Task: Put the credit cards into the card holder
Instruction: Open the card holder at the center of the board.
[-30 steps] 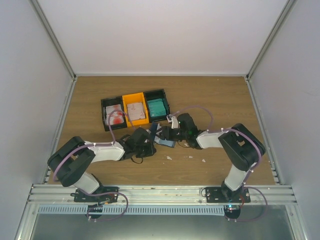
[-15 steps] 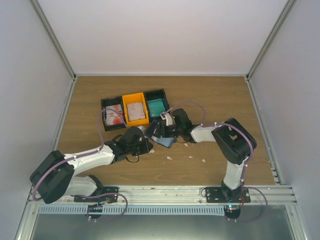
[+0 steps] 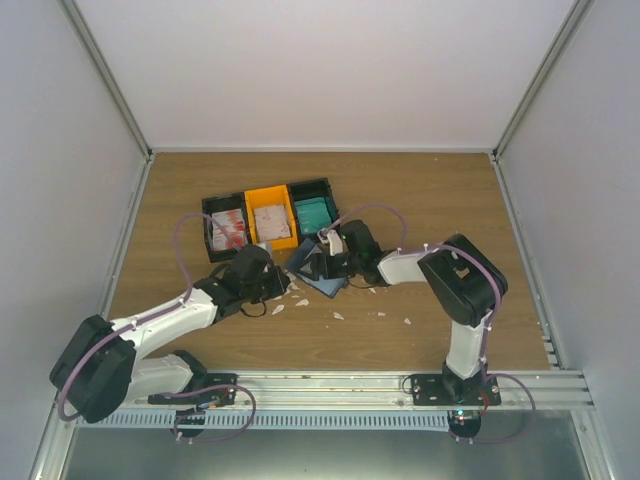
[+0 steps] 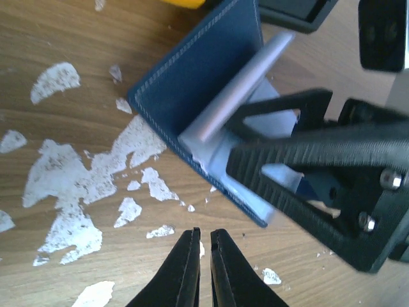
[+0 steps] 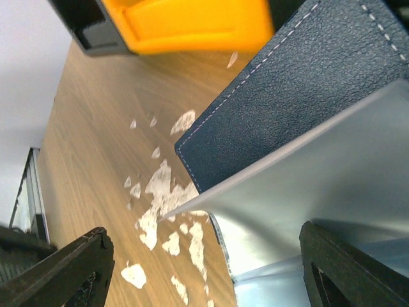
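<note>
Card holder (image 5: 300, 96) has grained, stitched navy cover.

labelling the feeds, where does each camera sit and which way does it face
Top: above and behind, looking down on the table; left arm and right arm show.
Left wrist: on the left arm, facing the card holder; shut left gripper shows.
Right wrist: low on the right arm, facing the card holder; open right gripper shows.
Both wrists share the card holder.
</note>
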Available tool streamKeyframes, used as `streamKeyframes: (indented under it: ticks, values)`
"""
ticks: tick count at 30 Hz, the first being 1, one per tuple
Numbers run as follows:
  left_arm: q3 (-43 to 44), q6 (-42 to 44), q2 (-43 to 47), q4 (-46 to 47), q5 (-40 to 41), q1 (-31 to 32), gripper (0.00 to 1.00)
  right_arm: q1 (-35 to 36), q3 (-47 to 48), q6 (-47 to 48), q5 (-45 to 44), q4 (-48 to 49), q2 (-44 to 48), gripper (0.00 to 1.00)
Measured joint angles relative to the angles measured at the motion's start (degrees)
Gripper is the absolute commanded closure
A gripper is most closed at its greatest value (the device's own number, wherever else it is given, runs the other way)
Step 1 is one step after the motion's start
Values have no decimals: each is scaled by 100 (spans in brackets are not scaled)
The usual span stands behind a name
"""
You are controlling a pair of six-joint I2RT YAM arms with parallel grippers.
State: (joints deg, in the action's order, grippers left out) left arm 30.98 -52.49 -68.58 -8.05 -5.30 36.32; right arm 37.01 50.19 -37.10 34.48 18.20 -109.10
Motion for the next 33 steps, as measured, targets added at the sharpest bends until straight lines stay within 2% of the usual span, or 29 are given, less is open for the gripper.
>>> streamKeyframes:
  ticks: [8, 10, 13, 20, 26, 33]
  values:
    - [155, 393, 87, -42, -240, -197, 88, 337, -455, 431, -61, -391, 487, 27]
    - [197, 490, 85, -11, -367, -199, 88, 389, -562, 533, -98, -560, 625, 34]
    - [264, 671, 0, 70, -660, -199, 88, 409, -660, 688, -140, -822, 782, 51]
    - [455, 1001, -739, 411, -1515, -199, 89, 413, -699, 855, -216, -1217, 870, 56]
    - [570, 1165, -1248, 656, -1969, -199, 89, 417, -660, 922, -330, -1355, 872, 72]
    - [741, 1276, -1814, 769, -2315, -199, 89, 417, -658, 822, -457, -1434, 872, 79]
